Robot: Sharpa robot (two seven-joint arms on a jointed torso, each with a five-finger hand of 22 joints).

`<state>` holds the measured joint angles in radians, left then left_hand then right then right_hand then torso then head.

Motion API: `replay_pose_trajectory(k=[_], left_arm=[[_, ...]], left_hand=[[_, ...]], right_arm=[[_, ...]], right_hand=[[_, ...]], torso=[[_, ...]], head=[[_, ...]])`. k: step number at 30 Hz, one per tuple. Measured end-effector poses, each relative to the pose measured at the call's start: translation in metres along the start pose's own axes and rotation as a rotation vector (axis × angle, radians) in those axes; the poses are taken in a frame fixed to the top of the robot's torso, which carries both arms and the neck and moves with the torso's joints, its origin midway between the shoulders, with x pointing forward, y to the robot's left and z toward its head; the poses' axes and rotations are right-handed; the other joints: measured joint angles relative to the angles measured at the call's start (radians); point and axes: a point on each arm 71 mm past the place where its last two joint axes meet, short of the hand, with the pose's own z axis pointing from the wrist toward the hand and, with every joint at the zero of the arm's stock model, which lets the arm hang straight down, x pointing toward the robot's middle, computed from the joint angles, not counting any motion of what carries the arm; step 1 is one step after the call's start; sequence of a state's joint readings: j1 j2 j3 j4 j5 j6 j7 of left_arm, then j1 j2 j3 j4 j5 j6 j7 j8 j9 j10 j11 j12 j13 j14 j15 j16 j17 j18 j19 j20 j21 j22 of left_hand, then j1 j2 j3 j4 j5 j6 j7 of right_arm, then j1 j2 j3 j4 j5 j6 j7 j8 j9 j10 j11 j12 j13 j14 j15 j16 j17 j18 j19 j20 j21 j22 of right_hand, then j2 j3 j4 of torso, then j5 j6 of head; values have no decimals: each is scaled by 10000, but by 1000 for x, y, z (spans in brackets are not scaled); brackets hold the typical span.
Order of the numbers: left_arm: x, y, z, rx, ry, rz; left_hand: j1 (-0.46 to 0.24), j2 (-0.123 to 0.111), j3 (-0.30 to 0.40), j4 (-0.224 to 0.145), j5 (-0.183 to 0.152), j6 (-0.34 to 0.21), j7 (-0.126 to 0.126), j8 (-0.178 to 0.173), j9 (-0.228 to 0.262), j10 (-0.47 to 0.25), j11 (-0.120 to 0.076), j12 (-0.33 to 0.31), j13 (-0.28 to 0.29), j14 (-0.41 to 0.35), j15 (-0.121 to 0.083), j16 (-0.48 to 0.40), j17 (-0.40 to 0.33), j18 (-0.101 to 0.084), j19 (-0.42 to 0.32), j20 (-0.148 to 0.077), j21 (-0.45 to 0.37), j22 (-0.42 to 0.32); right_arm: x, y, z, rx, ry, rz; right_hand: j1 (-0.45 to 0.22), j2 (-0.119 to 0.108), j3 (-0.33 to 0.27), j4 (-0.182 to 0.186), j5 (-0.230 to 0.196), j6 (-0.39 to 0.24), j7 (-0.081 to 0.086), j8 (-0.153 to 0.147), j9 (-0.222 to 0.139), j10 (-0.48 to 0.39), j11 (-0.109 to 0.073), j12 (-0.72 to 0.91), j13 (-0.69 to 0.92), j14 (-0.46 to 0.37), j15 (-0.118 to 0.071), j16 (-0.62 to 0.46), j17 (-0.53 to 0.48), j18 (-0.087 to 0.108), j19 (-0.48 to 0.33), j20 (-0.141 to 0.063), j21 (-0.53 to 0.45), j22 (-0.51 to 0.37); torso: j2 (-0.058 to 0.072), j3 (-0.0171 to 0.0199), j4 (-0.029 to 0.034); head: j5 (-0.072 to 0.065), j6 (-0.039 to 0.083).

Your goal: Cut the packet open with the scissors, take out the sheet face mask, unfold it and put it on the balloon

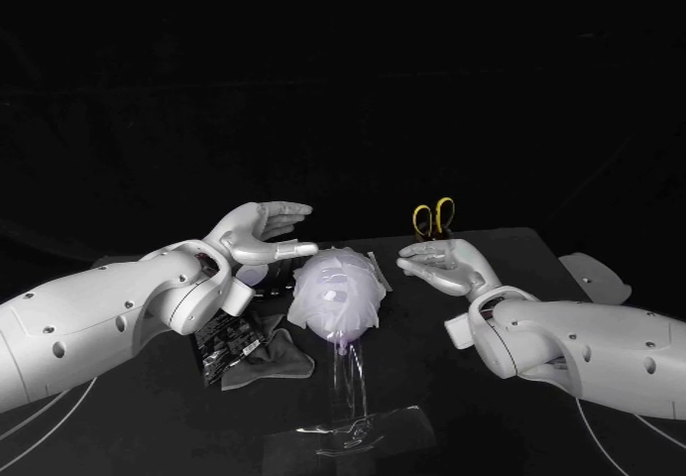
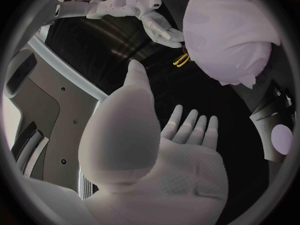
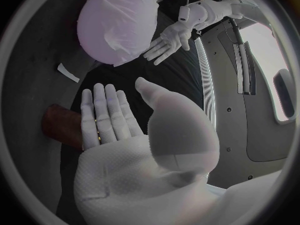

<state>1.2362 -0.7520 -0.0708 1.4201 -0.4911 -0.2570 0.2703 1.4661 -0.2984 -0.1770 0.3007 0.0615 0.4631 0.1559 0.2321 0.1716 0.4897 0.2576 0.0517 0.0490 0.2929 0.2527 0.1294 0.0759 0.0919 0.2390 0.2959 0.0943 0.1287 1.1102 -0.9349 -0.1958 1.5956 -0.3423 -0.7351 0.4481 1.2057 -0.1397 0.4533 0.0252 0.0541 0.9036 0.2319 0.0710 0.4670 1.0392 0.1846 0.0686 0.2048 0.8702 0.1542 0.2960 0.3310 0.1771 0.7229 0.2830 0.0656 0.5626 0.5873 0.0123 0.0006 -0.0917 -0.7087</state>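
Late stage: mask on balloon, both hands off it.

Found white fabric sheet face mask (image 1: 336, 293) draped over pale lilac balloon (image 1: 340, 341) on clear plastic stand (image 1: 350, 426), mid-way across black bench (image 1: 458, 387). Noted left hand (image 1: 265, 236) close beside the mask on one side and right hand (image 1: 440, 263) on the other, both with fingers apart and holding nothing; cannot tell whether the left fingertips graze the mask. Located yellow-handled scissors (image 1: 433, 220) just behind the right hand, handles up; cannot tell what supports them. Located dark crumpled packet (image 1: 229, 347) lying on the bench by the left arm, apparently cut and emptied. Judged cutting, extraction and unfolding done, placement essentially made. Left at most: check seating, smooth loose edges.
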Motion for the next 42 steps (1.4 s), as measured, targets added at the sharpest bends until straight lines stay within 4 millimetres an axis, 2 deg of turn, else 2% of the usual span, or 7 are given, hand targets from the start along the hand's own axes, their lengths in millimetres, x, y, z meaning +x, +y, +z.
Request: replay_pose_trajectory(k=[11, 20, 29, 31, 35, 40, 42], left_arm=[[-32, 27, -19, 26, -1440, -2755], [-39, 49, -26, 311, -2541, -4196], [-33, 61, -26, 445, -2980, -4642], [-32, 62, -27, 419, -2974, -4650], [-32, 62, -28, 371, -3010, -4655], [-20, 58, -28, 296, -3005, -4746], [-13, 56, -28, 234, -3054, -4770]], left_hand=[[-133, 2360, 1335, -96, -72, 2562, 319, 1222, 685, 3775, -361, 738, 259, 4020, -500, 1647, 838, -71, 3515, -60, 1517, 1156], [-185, 2617, 1103, -98, -72, 2854, 407, 1120, 607, 4149, -432, 419, 152, 3498, -478, 1054, 581, -73, 1943, -30, 624, 334], [-228, 2661, 887, -96, -72, 2716, 389, 853, 474, 3524, -433, 99, 126, 2529, -389, 438, 312, -240, 942, -13, 168, -125], [-1165, 2794, 1031, -690, -213, 1159, 170, 165, 17, 1739, -874, -40, -10, 1349, -823, 48, 81, -392, 221, -634, -92, -371], [-3172, 2886, 1377, -1769, -404, -1528, -605, -991, -784, -1343, -1662, -266, -230, -638, -1612, -579, -308, -627, -980, -1738, -492, -799], [-5517, 2943, 1588, -2456, -500, -3250, -1135, -1729, -1300, -3322, -2171, -394, -375, -1912, -2125, -972, -561, -626, -1734, -2445, -736, -1072], [-7727, 2952, 1648, -2607, -500, -3641, -1256, -1901, -1418, -3762, -2291, -403, -407, -2191, -2240, -1066, -615, -770, -1917, -2584, -760, -1130]], right_arm=[[-3, 8, 30, -385, 566, 910], [2, 17, 56, -721, 917, 1348], [3, 15, 68, -659, 863, 1640], [3, 15, 68, -641, 854, 1649], [6, 17, 67, -619, 797, 1810], [19, 26, 60, -599, 691, 2411], [27, 32, 55, -546, 559, 2780]], right_hand=[[-66, 383, -566, 565, 0, -117, -26, 0, -392, -178, 29, 0, -796, 85, 85, -618, -537, -3, 0, 0, 0, -734], [-85, 611, -964, 963, 0, -340, -90, 0, -716, -625, 158, -40, -1324, -61, 231, -1159, -925, -4, -255, 66, 1, -1334], [-137, 796, -1364, 1255, 0, -668, -188, 0, -1018, -1089, 299, -39, -1417, -365, 422, -1642, -1241, -10, -555, 88, 1, -1853], [-736, 1002, -1954, 1027, -87, -2139, -338, -143, -1661, -2718, -43, -174, -1526, -1850, 92, -1901, -1607, -389, -1739, -408, -132, -2527], [-2673, 1200, -3220, 393, -316, -5529, -1244, -428, -3136, -6494, -937, -429, -1782, -5220, -712, -2423, -2442, -1096, -4445, -1605, -390, -4042], [-7549, 1306, -3958, 33, -410, -7490, -1846, -564, -3995, -8680, -1451, -555, -1928, -7170, -1177, -2722, -2929, -1398, -6004, -2290, -523, -4930], [-8768, 1335, -4089, -69, -430, -7917, -1975, -581, -4181, -9149, -1562, -581, -1966, -7587, -1283, -2751, -3031, -1397, -6340, -2438, -523, -5119]], torso=[[-221, -178, 6], [-316, -256, 53], [-314, -250, 58], [-314, -249, 58], [-319, -244, 58], [-357, -205, 39], [-378, -181, 25]], head=[[358, 252], [476, 320], [532, 291], [526, 287], [565, 365], [709, 658], [785, 805]])
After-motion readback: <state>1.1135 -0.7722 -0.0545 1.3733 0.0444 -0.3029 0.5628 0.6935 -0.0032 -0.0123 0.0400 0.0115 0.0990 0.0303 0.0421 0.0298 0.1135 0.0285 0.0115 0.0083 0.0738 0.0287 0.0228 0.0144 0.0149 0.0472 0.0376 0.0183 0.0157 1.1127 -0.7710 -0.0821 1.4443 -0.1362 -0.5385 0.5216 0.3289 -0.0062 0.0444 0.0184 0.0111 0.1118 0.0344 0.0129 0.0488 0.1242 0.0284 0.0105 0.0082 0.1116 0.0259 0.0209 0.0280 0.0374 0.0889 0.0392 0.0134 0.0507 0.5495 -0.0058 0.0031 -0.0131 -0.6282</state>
